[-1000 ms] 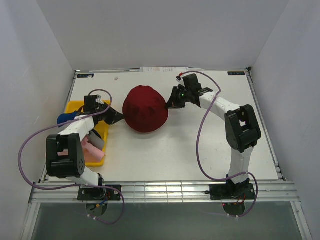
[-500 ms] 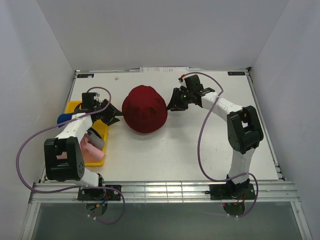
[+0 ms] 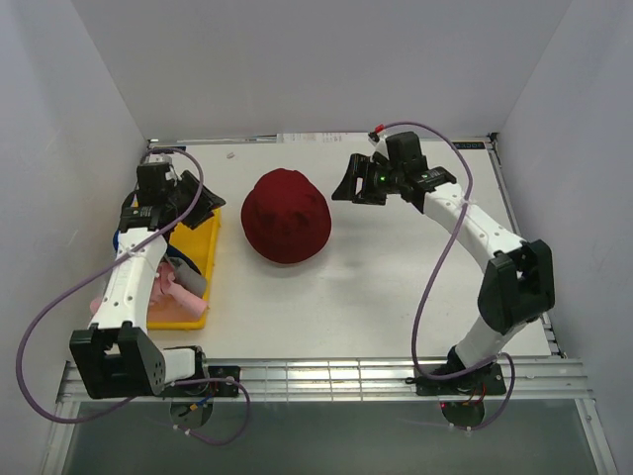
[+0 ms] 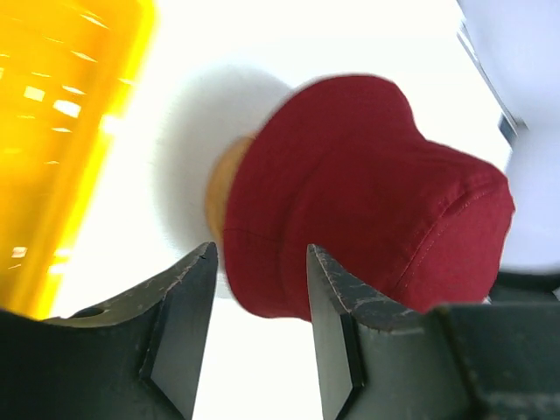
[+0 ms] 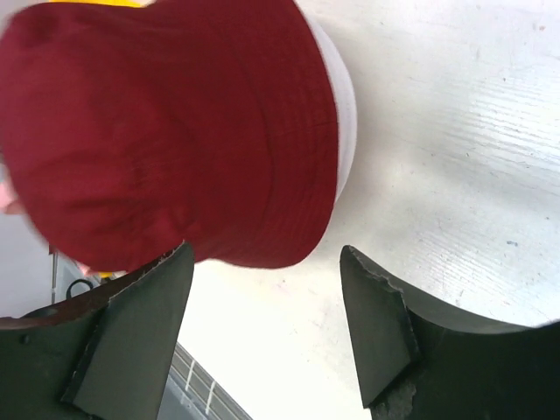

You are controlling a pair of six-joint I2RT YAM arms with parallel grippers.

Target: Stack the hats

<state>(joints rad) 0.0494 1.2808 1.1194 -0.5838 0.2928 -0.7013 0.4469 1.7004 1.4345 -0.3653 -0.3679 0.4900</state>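
Note:
A dark red hat (image 3: 287, 215) sits dome-up in the middle of the table, stacked over other hats, a tan one peeking out under its brim. My left gripper (image 3: 205, 204) hovers just left of the hat, above the tray's far end. It is open with nothing between its fingers (image 4: 184, 297). My right gripper (image 3: 343, 189) hangs open to the hat's upper right, apart from it, and holds nothing. In the right wrist view the red hat (image 5: 175, 131) fills the upper left, beyond my right gripper (image 5: 262, 254). A pink hat (image 3: 166, 294), a grey hat (image 3: 194, 281) and a sliver of blue hat (image 3: 118, 239) lie in the tray.
The yellow tray (image 3: 204, 253) stands along the table's left edge, partly under my left arm. White walls close in the table on three sides. A metal rail (image 3: 326, 376) runs along the near edge.
Both grippers opened and let go of the red hat's brim. The left one drew back left toward the tray; the right one lifted and pulled away to the right. The hat stays put.

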